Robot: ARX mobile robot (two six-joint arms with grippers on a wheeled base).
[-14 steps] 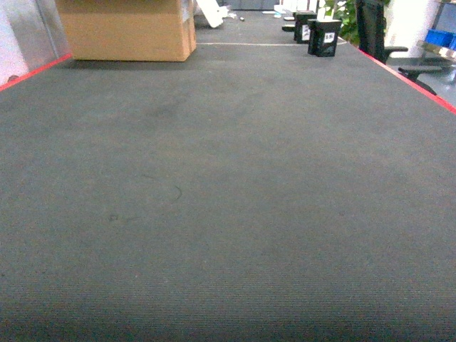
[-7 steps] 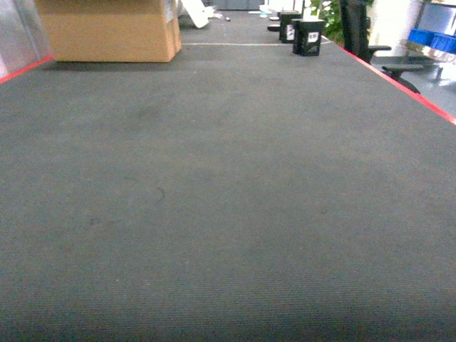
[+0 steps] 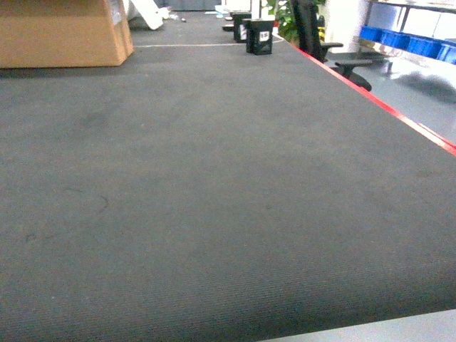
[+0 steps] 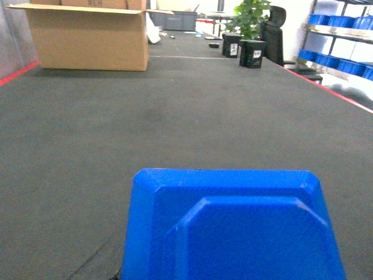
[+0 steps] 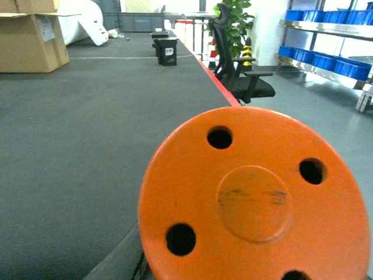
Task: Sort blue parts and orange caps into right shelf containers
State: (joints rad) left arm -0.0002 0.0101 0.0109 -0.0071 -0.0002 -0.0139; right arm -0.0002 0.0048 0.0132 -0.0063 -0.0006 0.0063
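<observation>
Head view gives us a dark matted table [image 3: 214, 178] with a cardboard box [image 3: 60, 32] far left, black bins [image 3: 258, 35] beyond, and blue containers [image 3: 399, 39] on the shelf [image 5: 326, 26] far right. Our left wrist camera fills with a blue part [image 4: 233, 227], the right with an orange cap [image 5: 256, 198]. Both pincers are closed on what they hold.

Of the robot's body, only a thin black edge of the left tool [image 4: 118, 275] and a dark grey edge of the right tool [image 5: 140, 267] show.
</observation>
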